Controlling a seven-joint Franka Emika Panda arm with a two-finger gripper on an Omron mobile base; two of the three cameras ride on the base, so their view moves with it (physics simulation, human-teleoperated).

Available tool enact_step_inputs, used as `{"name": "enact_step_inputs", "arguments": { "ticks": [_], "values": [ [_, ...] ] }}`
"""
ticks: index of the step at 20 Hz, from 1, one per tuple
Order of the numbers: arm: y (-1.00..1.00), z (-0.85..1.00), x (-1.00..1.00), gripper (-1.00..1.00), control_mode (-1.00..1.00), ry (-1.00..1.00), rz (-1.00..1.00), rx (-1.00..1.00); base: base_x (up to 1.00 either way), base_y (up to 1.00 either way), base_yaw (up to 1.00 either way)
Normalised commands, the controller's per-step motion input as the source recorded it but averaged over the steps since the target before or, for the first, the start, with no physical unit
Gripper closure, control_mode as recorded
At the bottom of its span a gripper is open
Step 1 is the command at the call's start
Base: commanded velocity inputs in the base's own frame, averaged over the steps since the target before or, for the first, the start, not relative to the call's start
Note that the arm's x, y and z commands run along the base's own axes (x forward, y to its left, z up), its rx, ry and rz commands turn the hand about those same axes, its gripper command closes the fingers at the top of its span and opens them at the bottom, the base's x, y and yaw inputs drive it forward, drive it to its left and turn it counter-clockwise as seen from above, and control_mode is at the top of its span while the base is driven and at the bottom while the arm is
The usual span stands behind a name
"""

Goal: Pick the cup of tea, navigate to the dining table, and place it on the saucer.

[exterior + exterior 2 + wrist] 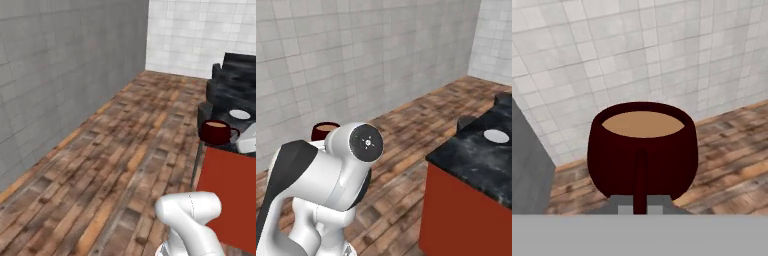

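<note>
Shown mid-carry: cup of tea point(642, 150) upright, brimful of light brown liquid, pinched by its handle in the closed gripper point(640, 209). Held aloft over wooden floor point(115, 165), just off the near corner of the dining table point(476, 155). Saucer point(496, 135) at roughly two o'clock on the black top, well apart from the cup. Likely hazards: slopping tea through a sudden stop or tilt; clipping the table edge if swung in too low; landing off-centre on the saucer.

From the right base view the robot's own arm point(331, 170) hides most of the cup of tea point(325, 129). The dining table point(476, 155) runs off the right edge, its far end cut off.
</note>
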Motion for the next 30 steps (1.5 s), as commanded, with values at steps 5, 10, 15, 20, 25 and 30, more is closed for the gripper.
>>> {"name": "enact_step_inputs", "arguments": {
  "ticks": [5, 10, 15, 20, 25, 30],
  "values": [
    [0.00, 0.00, 0.00, 1.00, 1.00, 0.00, 0.00, 0.00, 1.00, 0.94, -0.48],
    [0.00, 0.00, 0.00, 1.00, 1.00, 0.00, 0.00, 0.00, 1.00, 0.93, -0.52],
    [0.00, 0.00, 0.00, 1.00, 1.00, 0.00, 0.00, 0.00, 1.00, 0.90, -0.58],
    [0.00, 0.00, 0.00, 1.00, 1.00, 0.00, 0.00, 0.00, 1.00, 0.85, -0.64],
    [0.00, 0.00, 0.00, 1.00, 1.00, 0.00, 0.00, 0.00, 0.85, 0.71, -0.74],
    [0.00, 0.00, 0.00, 1.00, 1.00, 0.00, 0.00, 0.00, 0.69, 0.28, -0.75]
  ]
}}
